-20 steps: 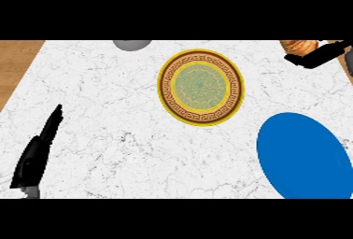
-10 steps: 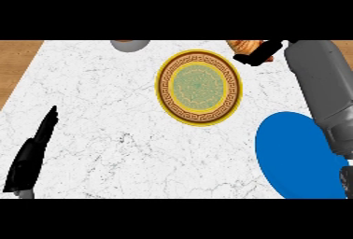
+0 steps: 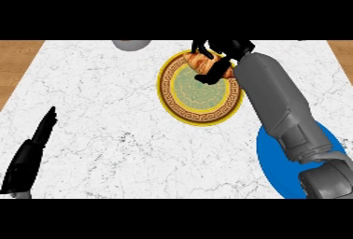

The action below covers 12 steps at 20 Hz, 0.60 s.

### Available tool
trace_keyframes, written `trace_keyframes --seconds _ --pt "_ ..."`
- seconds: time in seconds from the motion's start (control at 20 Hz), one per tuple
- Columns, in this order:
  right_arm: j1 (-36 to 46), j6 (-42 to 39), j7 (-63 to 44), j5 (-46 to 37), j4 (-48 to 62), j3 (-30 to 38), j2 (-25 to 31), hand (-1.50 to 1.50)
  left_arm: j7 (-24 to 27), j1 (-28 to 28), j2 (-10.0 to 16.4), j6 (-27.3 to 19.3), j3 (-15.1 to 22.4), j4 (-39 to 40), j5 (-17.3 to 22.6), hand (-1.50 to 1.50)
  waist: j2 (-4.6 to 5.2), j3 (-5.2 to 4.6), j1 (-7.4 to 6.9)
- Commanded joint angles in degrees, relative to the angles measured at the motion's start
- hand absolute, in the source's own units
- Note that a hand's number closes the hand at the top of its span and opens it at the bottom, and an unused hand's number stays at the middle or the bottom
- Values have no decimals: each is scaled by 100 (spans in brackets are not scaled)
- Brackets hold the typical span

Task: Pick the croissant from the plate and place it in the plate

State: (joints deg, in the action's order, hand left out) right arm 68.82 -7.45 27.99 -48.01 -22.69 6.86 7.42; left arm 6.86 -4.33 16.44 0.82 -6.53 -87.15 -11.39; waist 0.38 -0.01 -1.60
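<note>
The golden-brown croissant is over the far rim of the round yellow plate with a pale green centre, at the edge nearest the back of the counter. The black right hand has its fingers and thumb curled round it: dark fingertips show on the pastry's far side and again at its near right end. Whether the croissant touches the plate or hangs just above it cannot be told.

The yellow plate bears ornament rather than lettering. A dark key-pattern band runs round inside the rim, and a fine circular design fills the green middle.

The grey right forearm comes in from the lower right and slants up across the plate's right edge, hiding that part of the rim. It also covers much of the plain blue round plate, which lies near the yellow one at the lower right, with only its left side and a piece at its upper right showing.

Both plates sit on the white marble counter top. A grey round object is cut off by the far edge, left of the yellow plate. A brown wooden surface shows beyond the counter's left side.

The black left hand rests at the lower left, fingers straight and pressed together, well apart from both plates.
</note>
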Motion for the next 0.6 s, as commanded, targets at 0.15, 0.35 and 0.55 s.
trace_keyframes --seconds 0.15,0.35,0.55 --pt "-94 -79 -401 425 633 456 -435 150 76 101 -61 -50 -13 143 -67 0 27 2 -46" --pt "-162 483 -757 214 902 366 -489 -150 32 252 -53 -38 -62 308 -96 0 35 1 -33" --pt "-216 539 -469 385 874 494 -598 -150 -95 132 -26 110 -77 82 -21 0 17 3 -23"
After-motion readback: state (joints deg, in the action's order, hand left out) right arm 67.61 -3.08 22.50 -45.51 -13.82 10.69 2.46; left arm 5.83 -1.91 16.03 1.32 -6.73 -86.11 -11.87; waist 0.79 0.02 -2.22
